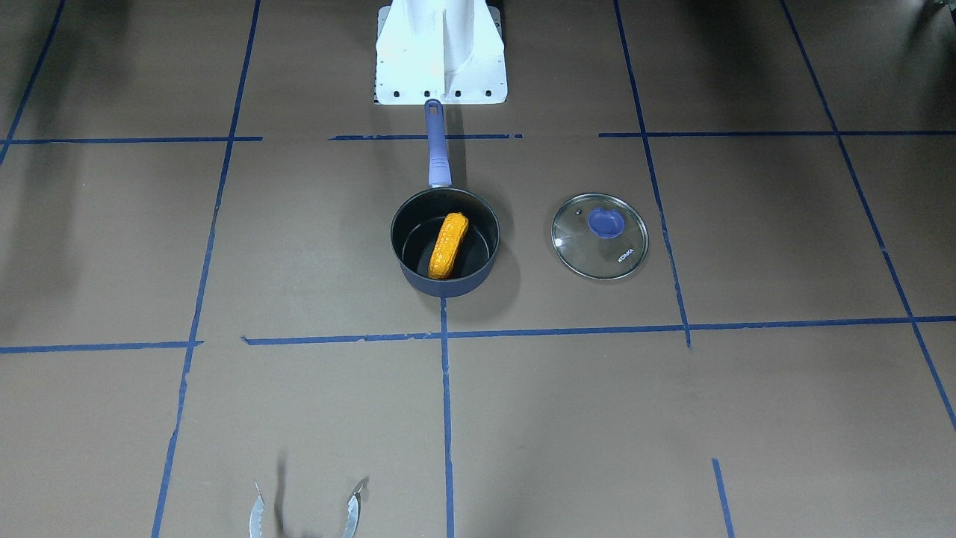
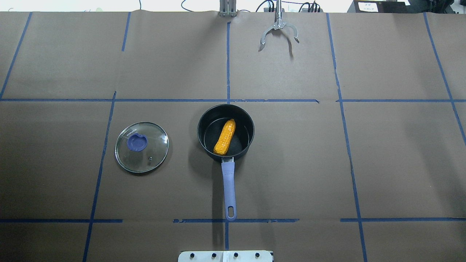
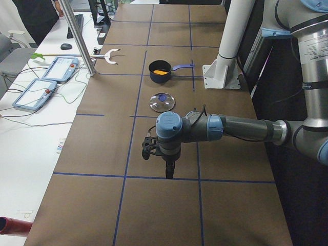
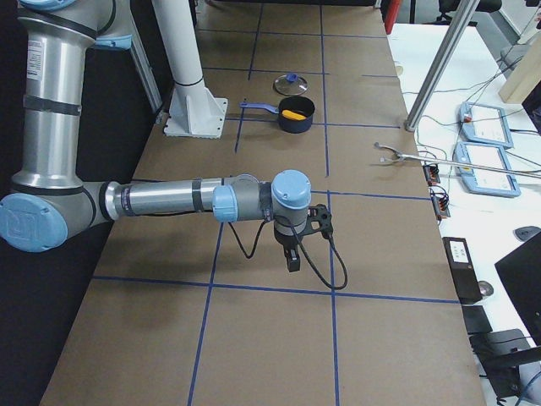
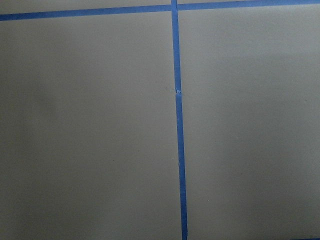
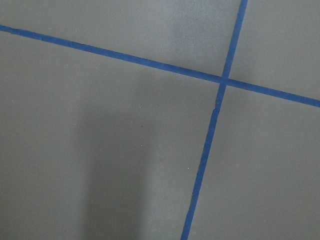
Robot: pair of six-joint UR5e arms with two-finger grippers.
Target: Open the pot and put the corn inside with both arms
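We found a metal claw tool (image 2: 279,32) lying on the brown paper (image 2: 400,163) at the table's edge, its two curved prongs spread (the shaft ran off beyond the edge). It lay between two lines of blue tape (image 2: 228,62). A metal post (image 3: 79,36) stood just beside the claw. A teach pendant (image 3: 60,69) lay near the shaft on the white desk (image 3: 31,143), another pendant (image 3: 35,95) further from it. The white base plate (image 2: 225,256) sat well apart, at the opposite edge.
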